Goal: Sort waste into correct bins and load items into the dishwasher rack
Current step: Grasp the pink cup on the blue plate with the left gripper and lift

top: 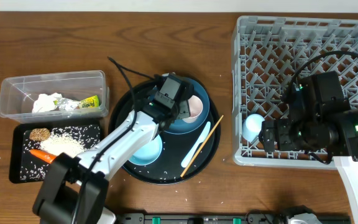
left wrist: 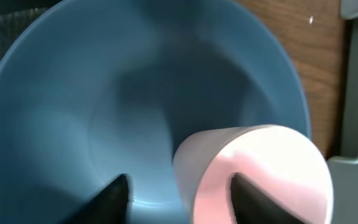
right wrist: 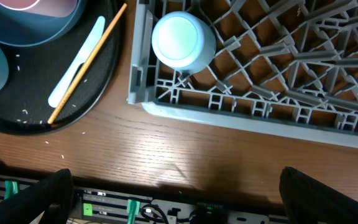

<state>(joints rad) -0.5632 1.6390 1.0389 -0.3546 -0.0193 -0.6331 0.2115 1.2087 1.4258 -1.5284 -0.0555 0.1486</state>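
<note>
left jaws astride pink cup (left wrist: 260, 162) wall, unclamped | right jaws apart, empty | risk — one-sided contact skids cup across dark blue plate (left wrist: 73, 93)

Left claw (top: 188, 111) sits over the pink cup (top: 197, 107) in the dark blue plate (top: 189, 128).

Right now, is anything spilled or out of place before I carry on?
Yes. Stray rice grains lie on the round black tray and on the wooden table in front of it. They are outside the shallow black tray that holds the main rice heap.
</note>
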